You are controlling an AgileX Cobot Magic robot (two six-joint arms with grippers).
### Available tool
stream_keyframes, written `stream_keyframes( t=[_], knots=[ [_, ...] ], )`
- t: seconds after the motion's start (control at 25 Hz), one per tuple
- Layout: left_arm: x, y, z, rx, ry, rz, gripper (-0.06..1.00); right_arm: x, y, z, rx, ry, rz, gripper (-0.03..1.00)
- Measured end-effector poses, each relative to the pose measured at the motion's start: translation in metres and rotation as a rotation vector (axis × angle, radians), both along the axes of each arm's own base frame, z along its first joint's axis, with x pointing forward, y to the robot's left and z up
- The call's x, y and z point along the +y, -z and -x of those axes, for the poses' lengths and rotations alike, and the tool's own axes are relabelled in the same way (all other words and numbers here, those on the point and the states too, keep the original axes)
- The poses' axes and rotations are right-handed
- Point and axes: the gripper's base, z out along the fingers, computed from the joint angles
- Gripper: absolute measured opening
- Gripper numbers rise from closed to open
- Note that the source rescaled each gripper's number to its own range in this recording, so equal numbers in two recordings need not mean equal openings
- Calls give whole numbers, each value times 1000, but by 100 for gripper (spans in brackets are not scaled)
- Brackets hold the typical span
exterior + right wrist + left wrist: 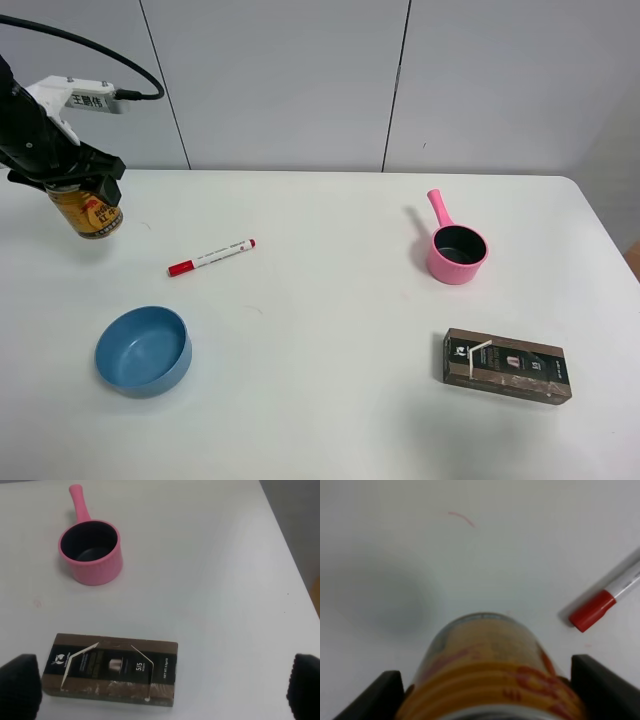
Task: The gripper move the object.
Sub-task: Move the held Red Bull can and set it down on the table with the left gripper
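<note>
The yellow-gold can with red markings (88,212) is at the far left of the white table, held between the jaws of my left gripper (68,185), which grips it near the top. It seems to hang a little above the table, with its shadow below. In the left wrist view the can (490,665) fills the space between the two black fingers (372,700). My right gripper (162,687) is open and empty above the brown carton (110,670). It is out of the exterior view.
A red-capped white marker (211,257) lies right of the can and also shows in the left wrist view (607,597). A blue bowl (143,350) stands at front left. A pink saucepan (457,250) and the brown carton with pale bent lines are on the right.
</note>
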Motion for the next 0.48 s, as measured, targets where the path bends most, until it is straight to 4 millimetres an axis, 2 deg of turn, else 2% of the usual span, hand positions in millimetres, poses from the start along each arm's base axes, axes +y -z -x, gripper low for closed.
stream_keyframes(
  t=[0.32,0.48],
  knots=[
    [0,52,-22,43,-6,-1,3,0,0,0,0,0,0,100],
    [0,72,-29,52,-10,0,3,0,0,0,0,0,0,100]
  ],
)
